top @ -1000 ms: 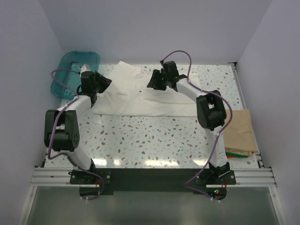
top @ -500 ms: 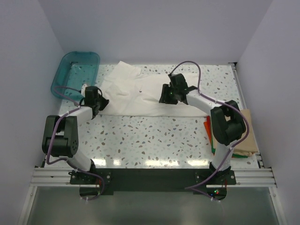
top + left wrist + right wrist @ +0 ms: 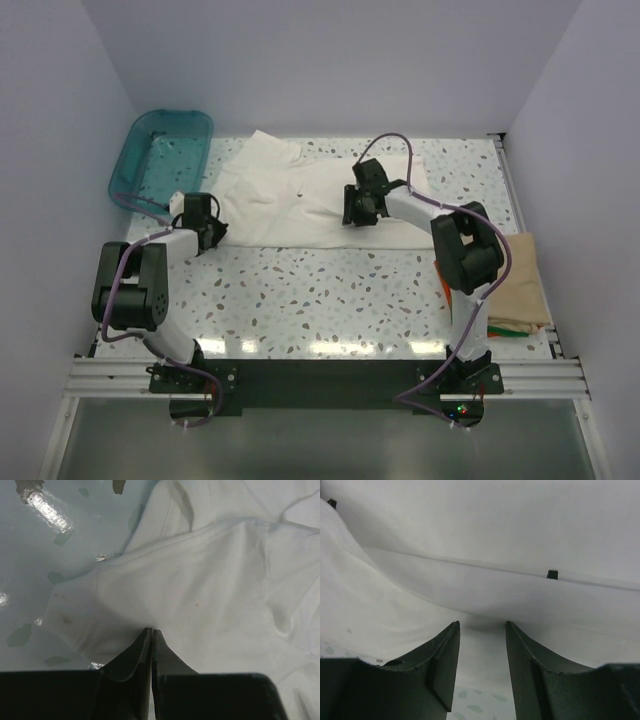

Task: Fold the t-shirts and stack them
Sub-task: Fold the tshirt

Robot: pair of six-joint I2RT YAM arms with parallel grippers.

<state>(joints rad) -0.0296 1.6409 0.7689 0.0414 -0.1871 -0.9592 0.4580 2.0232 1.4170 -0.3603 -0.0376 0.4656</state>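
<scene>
An off-white t-shirt (image 3: 300,205) with a tiny dark mark lies spread across the far middle of the table. My left gripper (image 3: 212,233) is at its near left corner. In the left wrist view the jaws (image 3: 151,630) are pressed together on the cloth (image 3: 210,580), which puckers toward the tips. My right gripper (image 3: 352,214) is at the shirt's near edge. It is open (image 3: 481,624), with its tips against a fold of the cloth (image 3: 470,545). A tan t-shirt (image 3: 520,275) lies at the right edge, with orange-red and green cloth (image 3: 500,330) showing under it.
A teal translucent tub (image 3: 160,150) stands at the far left corner, just beyond the left arm. The speckled tabletop (image 3: 320,290) stretches between the shirt and the arm bases. White walls close in the left, far and right sides.
Both grippers moved toward the near side, from over the shirt's far part down to its near edge. The shirt has hardly moved, and the tub is still uncovered.
</scene>
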